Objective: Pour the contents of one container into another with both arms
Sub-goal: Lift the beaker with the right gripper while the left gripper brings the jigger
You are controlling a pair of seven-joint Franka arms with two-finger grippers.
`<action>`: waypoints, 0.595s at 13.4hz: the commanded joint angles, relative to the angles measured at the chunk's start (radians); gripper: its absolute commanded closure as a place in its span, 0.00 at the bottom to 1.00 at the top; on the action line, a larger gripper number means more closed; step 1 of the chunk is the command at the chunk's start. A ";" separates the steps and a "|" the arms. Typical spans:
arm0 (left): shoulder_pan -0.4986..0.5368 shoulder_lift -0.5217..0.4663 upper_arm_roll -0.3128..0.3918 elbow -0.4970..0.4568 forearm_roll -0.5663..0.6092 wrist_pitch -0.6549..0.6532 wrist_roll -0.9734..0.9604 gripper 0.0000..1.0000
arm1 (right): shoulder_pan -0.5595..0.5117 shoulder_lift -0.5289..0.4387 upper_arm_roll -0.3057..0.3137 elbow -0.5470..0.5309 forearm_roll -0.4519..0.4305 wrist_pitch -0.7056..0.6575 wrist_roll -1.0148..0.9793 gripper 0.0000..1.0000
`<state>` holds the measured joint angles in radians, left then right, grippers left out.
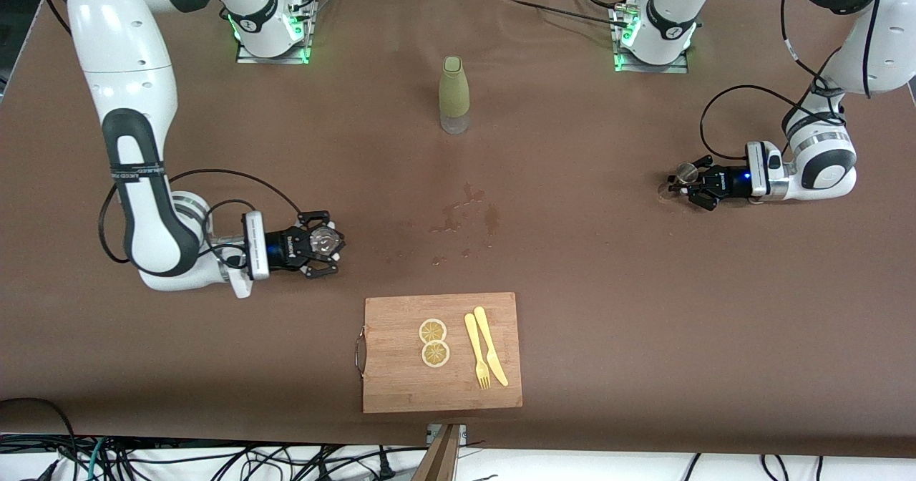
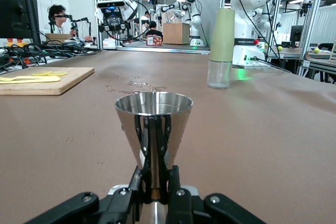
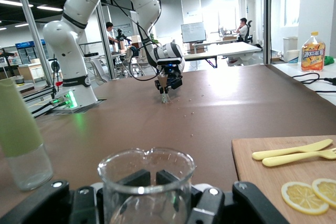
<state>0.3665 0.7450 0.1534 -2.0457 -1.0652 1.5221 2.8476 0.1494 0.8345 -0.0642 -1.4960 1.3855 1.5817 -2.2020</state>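
Observation:
The steel jigger is near the left arm's end of the table, and my left gripper is shut on it. In the left wrist view the fingers pinch the narrow waist under the jigger's round bowl. The small clear glass cup is toward the right arm's end, with my right gripper shut on it. In the right wrist view the cup fills the space between the fingers. My left gripper is low, just above the brown table, and my right one is higher, with their containers upright.
A tall olive-green sleeved bottle stands mid-table toward the bases. A wooden cutting board near the front edge carries two lemon slices, a yellow fork and a yellow knife. Wet drops mark the cloth between bottle and board.

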 commanded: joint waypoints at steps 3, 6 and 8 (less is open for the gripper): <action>-0.006 0.027 0.023 -0.011 -0.050 -0.020 0.346 1.00 | 0.059 -0.049 0.003 -0.015 0.079 0.075 0.071 1.00; -0.006 0.022 0.023 -0.014 -0.055 -0.022 0.339 1.00 | 0.134 -0.116 0.003 -0.015 0.079 0.197 0.197 1.00; -0.008 0.001 0.023 -0.014 -0.056 -0.023 0.293 1.00 | 0.177 -0.129 0.003 -0.017 0.081 0.279 0.226 1.00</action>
<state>0.3665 0.7460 0.1554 -2.0441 -1.0835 1.5221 2.8430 0.2845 0.7432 -0.0581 -1.4885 1.4522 1.7900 -2.0148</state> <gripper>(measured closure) 0.789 0.877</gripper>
